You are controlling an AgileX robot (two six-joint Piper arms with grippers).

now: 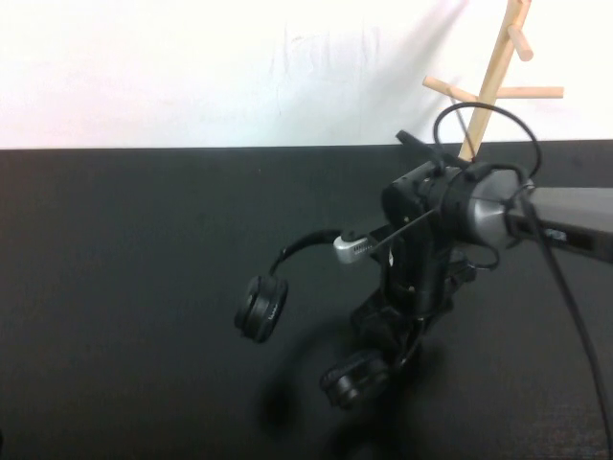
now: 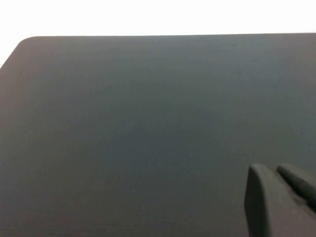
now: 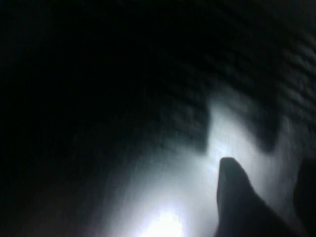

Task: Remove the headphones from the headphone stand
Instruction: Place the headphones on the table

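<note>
The black headphones hang in the air over the table's middle, off the light wooden headphone stand [image 1: 490, 84] at the back right. One ear cup [image 1: 261, 307] hangs to the left, and the black headband [image 1: 352, 249] runs into my right gripper. The other ear cup [image 1: 354, 379] sits low beneath it. My right gripper [image 1: 388, 321] points down and is shut on the headphones at the headband. The right wrist view shows only its two dark fingertips [image 3: 237, 197] over a blurred lit surface. My left gripper [image 2: 274, 170] is shut and empty over bare tabletop.
The black table [image 1: 124, 287] ends at a white wall along the back. The stand's pegs [image 1: 450, 88] are bare and its base is hidden behind my right arm [image 1: 565, 213]. A black cable [image 1: 575, 326] trails from the arm to the front right.
</note>
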